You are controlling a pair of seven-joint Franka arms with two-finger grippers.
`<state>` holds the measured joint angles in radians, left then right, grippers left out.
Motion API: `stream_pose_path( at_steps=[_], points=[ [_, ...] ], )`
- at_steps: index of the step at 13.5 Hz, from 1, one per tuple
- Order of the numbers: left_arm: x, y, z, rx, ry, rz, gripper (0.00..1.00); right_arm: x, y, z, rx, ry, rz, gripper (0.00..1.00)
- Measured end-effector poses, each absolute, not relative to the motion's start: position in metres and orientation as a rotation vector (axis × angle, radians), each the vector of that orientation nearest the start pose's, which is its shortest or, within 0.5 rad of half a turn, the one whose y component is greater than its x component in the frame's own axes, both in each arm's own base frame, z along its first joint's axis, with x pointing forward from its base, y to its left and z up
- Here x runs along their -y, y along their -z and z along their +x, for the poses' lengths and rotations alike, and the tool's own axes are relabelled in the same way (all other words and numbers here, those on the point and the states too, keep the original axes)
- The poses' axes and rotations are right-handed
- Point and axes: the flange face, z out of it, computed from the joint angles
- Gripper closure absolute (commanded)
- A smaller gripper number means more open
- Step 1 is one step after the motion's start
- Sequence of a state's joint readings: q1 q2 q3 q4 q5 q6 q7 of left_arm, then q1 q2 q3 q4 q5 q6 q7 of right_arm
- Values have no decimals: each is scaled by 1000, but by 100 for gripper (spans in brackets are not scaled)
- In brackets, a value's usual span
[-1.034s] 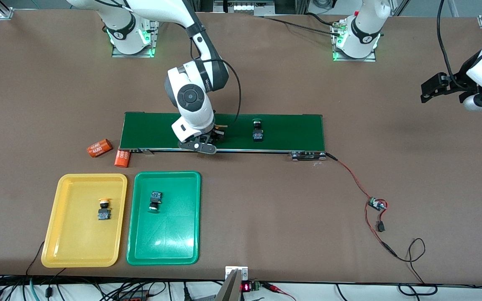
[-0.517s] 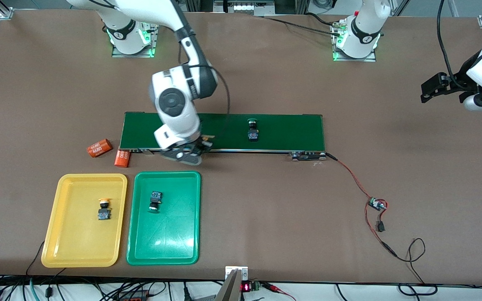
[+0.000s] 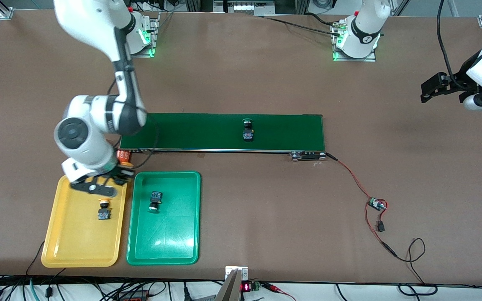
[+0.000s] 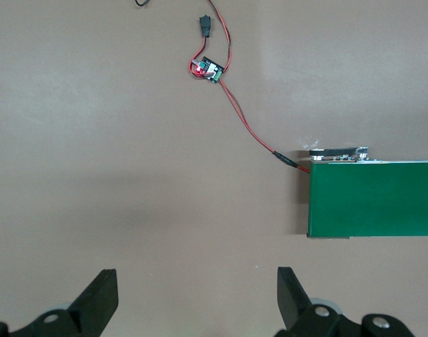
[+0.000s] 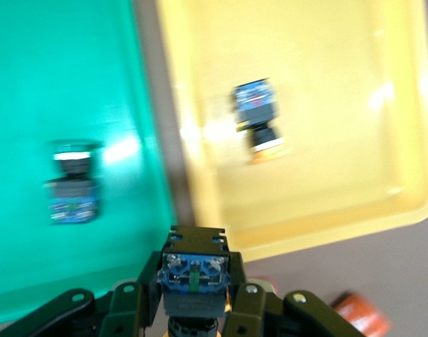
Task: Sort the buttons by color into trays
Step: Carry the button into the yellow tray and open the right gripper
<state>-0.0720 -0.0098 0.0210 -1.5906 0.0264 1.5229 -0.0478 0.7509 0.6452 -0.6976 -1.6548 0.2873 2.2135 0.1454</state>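
My right gripper [image 3: 117, 177] is shut on a yellow-capped button [image 5: 193, 275] and hangs over the yellow tray's [image 3: 57, 225] corner nearest the conveyor. A second yellow-capped button [image 3: 103, 210] lies in that tray and also shows in the right wrist view [image 5: 258, 121]. A green-capped button [image 3: 155, 200] lies in the green tray [image 3: 170, 238] beside it. Another green-capped button [image 3: 247, 130] lies on the dark-green conveyor belt [image 3: 199, 129]. My left gripper [image 3: 427, 90] is open and empty, waiting over bare table at the left arm's end; it also shows in the left wrist view [image 4: 198, 302].
An orange cylinder [image 3: 122, 156] lies by the belt's end, partly covered by my right arm. A small circuit board [image 3: 377, 204] on red-black wires lies toward the left arm's end, wired to the belt's motor [image 3: 308, 156].
My right gripper has carried the yellow-capped button from the belt to over the yellow tray. The green-capped button on the belt has drifted toward the right arm's end.
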Motion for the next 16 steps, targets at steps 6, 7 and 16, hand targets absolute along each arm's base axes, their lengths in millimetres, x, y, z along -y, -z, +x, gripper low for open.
stream_pose_path(
  at_steps=[6,7,16],
  points=[
    [25,-617,545,-5,-88,-3111,0,-18,-280,715,-111,221,-3375,93],
    [25,-617,545,-5,-88,-3111,0,-6,-274,722,-93,249,-3393,93],
    [36,-618,544,-36,-86,-3111,0,23,-202,733,-34,266,-3337,0]
  ],
)
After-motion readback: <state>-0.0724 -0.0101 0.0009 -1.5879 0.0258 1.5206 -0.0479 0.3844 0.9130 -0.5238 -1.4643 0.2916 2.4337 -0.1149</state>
